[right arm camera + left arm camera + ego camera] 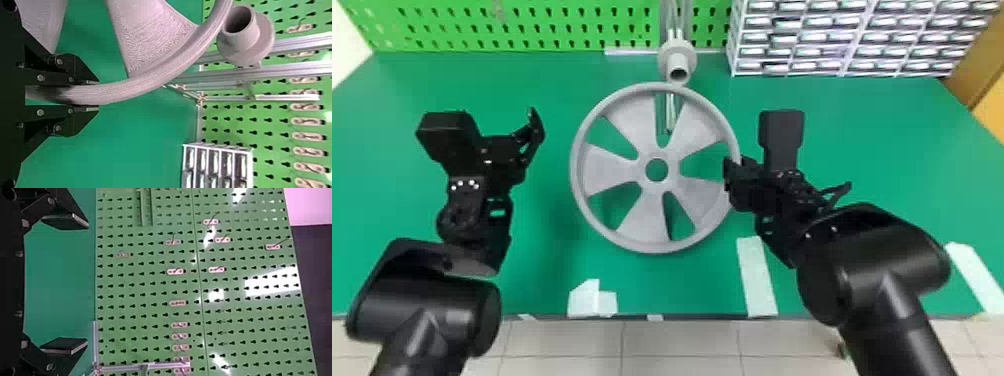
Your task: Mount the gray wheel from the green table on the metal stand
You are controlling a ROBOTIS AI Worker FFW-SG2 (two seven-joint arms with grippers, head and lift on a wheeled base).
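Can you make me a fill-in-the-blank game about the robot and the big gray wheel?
1. The robot's ____ claw is holding the gray wheel.
2. The left claw is ____, not shut.
3. The wheel has ____ wide spokes.
4. The color of the table is ____.

Missing words: right; open; five; green.
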